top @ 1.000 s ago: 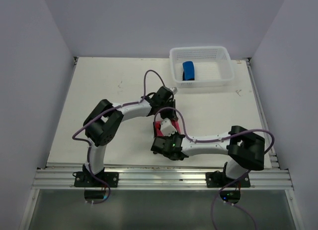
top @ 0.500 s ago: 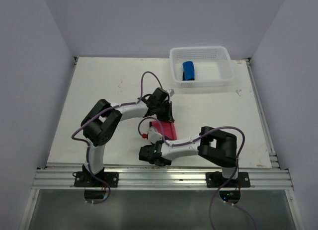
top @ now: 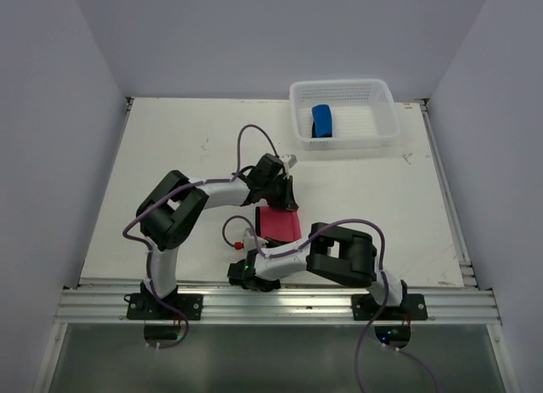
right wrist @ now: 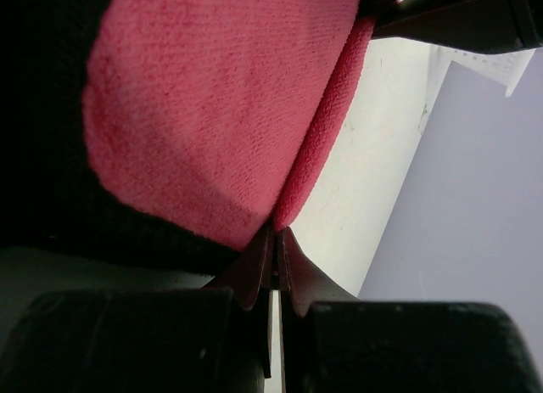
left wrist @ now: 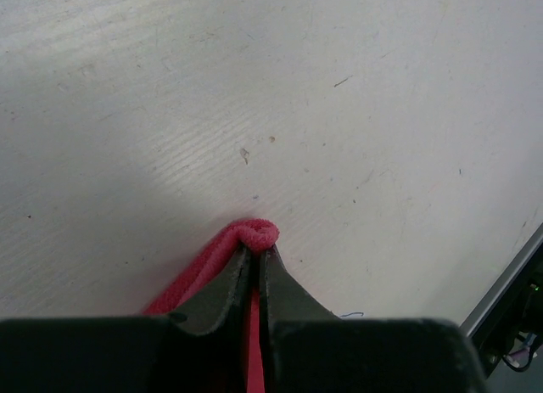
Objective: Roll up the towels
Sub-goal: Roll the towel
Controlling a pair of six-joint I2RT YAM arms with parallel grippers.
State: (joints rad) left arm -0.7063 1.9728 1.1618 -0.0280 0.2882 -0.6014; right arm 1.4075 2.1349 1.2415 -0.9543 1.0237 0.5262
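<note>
Mid-table, between both arms: pink-red towel (top: pixel 280 224), spread out, gripped at two edges. Left gripper (left wrist: pixel 257 254): jaws pinched narrow on far edge fold. Right gripper (right wrist: pixel 276 236): jaws clamped on near edge. Far right: blue towel (top: pixel 321 121), rolled, inside white basket (top: pixel 365 140).

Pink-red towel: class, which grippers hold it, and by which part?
Both hold it. The left gripper is shut on a bunched bit at the far edge of the pink-red towel; the right gripper is shut on its near edge.
</note>
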